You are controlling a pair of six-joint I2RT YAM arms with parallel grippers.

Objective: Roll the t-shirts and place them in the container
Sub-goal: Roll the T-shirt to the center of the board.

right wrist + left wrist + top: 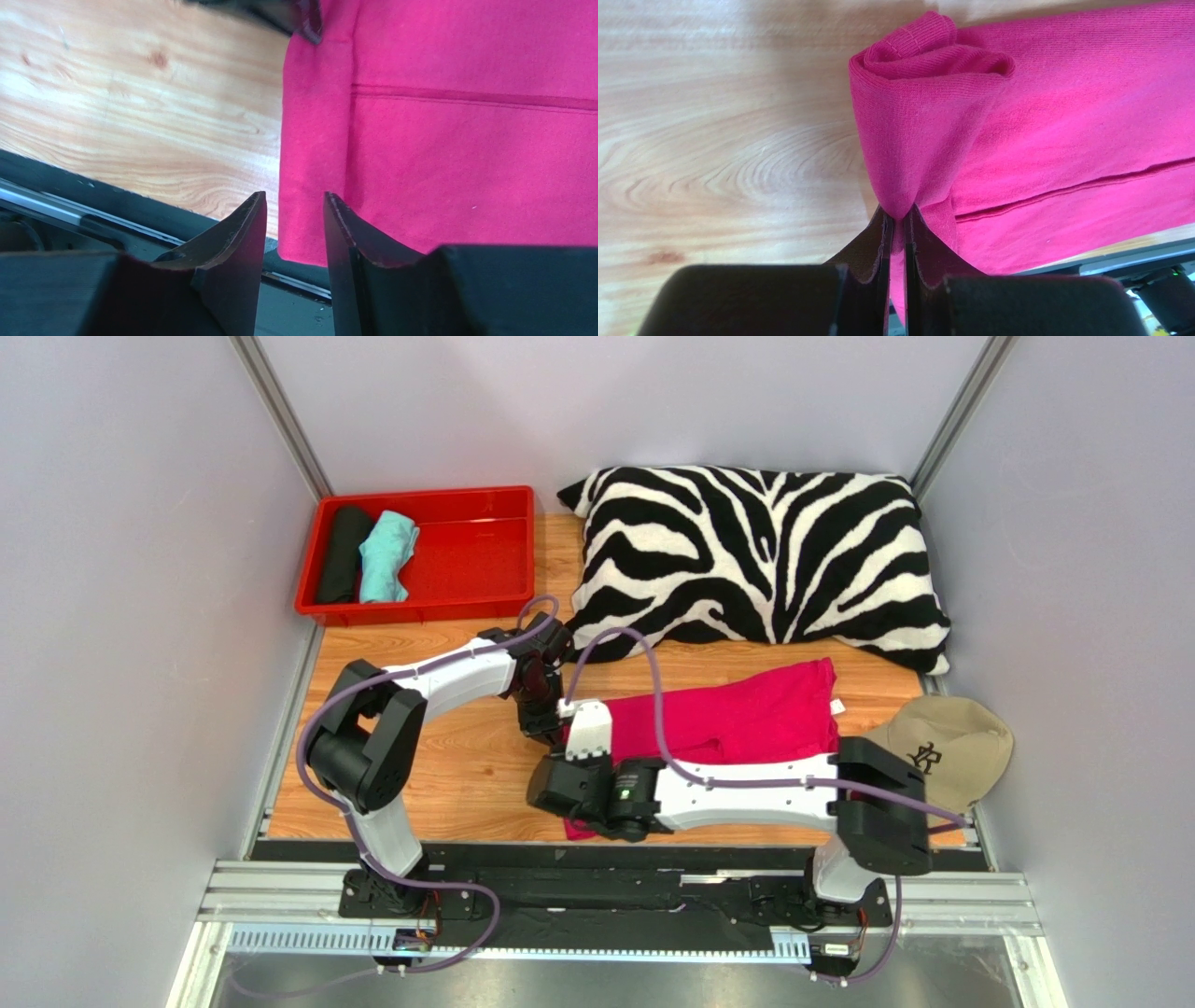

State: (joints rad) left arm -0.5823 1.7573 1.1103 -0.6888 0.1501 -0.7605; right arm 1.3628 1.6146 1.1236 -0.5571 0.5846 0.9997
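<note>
left gripper [896,213] log, sweeping from the left edge. far left corner: red tray [421,605] holds a black roll [342,553] and a mint-green roll [386,557] side by side; judged as two shirts done. the left gripper is clenched on a bunched fold of the hot-pink t-shirt [758,717], jaws pressed together with cloth between them. beyond the pinch, the shirt's left end is curled into a loose first turn [927,56]. right gripper [295,203] is released, jaws apart, at the shirt's near left corner by the table's [463,756] near edge; cannot tell if it touches the cloth. the rest of the shirt lies flat as a folded band running toward the right edge. judgement: third roll barely started, nearly the whole length left to wind, then presumably into the tray. zebra pillow [758,553] lies along the far edge and a beige cap [954,742] at the right edge; neither is part of the job.
</note>
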